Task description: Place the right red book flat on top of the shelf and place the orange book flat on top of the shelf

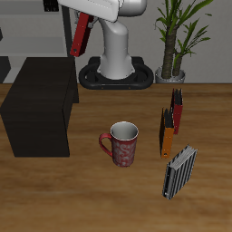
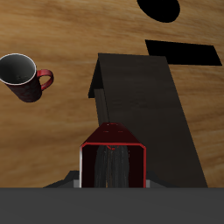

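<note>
My gripper [image 1: 83,24] is shut on the right red book [image 1: 81,36], which hangs tilted, high above the back of the shelf [image 1: 41,113], a low black box. In the wrist view the red book [image 2: 112,160] sits between my fingers, end-on, directly over the shelf's flat top [image 2: 144,109]. The orange book [image 1: 167,134] stands upright on the table beyond the mug, well away from the shelf, with nothing touching it.
A red patterned mug [image 1: 122,143] stands between the shelf and the books; it also shows in the wrist view as the mug [image 2: 22,77]. A darker red book [image 1: 178,107] stands behind the orange one. A striped book [image 1: 179,172] stands upright nearer the front. A potted plant [image 1: 174,41] stands at the back.
</note>
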